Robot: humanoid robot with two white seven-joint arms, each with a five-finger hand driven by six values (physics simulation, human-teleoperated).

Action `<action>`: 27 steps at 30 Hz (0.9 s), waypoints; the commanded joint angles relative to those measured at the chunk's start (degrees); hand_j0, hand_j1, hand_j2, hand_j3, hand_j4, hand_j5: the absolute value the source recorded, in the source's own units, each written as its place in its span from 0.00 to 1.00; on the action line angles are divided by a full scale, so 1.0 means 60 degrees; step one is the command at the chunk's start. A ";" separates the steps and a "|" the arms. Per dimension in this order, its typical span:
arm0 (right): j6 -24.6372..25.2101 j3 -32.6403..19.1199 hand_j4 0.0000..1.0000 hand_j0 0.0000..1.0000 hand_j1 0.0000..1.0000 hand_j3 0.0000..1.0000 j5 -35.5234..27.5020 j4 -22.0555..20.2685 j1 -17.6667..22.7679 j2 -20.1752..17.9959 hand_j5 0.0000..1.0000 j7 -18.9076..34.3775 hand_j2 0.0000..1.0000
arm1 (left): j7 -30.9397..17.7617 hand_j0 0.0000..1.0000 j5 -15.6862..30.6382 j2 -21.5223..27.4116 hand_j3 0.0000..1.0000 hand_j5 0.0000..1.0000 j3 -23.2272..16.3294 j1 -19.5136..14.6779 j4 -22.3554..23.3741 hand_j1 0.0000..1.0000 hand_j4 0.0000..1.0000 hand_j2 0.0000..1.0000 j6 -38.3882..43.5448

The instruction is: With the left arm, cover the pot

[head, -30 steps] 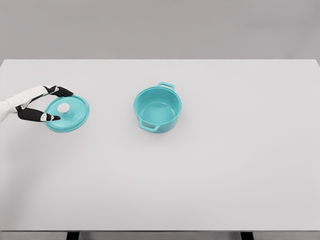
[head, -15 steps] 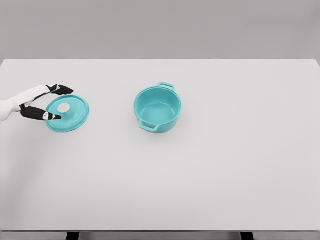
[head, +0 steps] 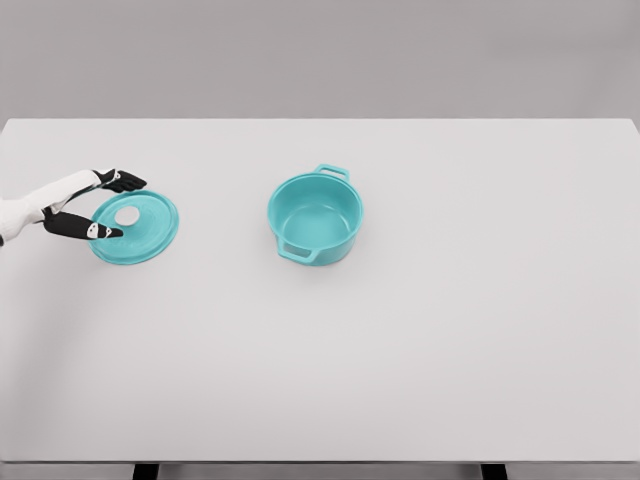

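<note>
My left hand at table's left edge – fingers spread wide around lid's near rim, not yet gripping. Lid flat, teal, likely stiff, light, slick – best pinched at rim or pale knob. Pot open, mid-table, well apart.

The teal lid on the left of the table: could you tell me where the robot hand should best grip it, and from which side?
Probably by the white knob at the centre of the lid, coming from above. The lid lies flat on the table, so its thin rim offers little to pinch. The left robot hand sits at the lid's left edge, fingers spread, holding nothing.
</note>
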 commanded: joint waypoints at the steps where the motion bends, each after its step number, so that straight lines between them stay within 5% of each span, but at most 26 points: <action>1: -0.0006 -0.0001 1.00 1.00 1.00 1.00 0.0005 -0.0003 0.0000 -0.0001 1.00 0.0003 1.00 | -0.0011 0.80 0.0023 -0.0005 0.80 0.80 -0.0189 -0.0029 0.0009 0.80 0.80 0.80 0.0139; 27: -0.0006 -0.0001 1.00 1.00 1.00 1.00 0.0005 -0.0003 0.0000 -0.0001 1.00 0.0003 1.00 | 0.0048 0.76 0.0828 -0.0152 0.76 0.76 -0.0643 -0.0088 0.0463 0.76 0.76 0.76 -0.0095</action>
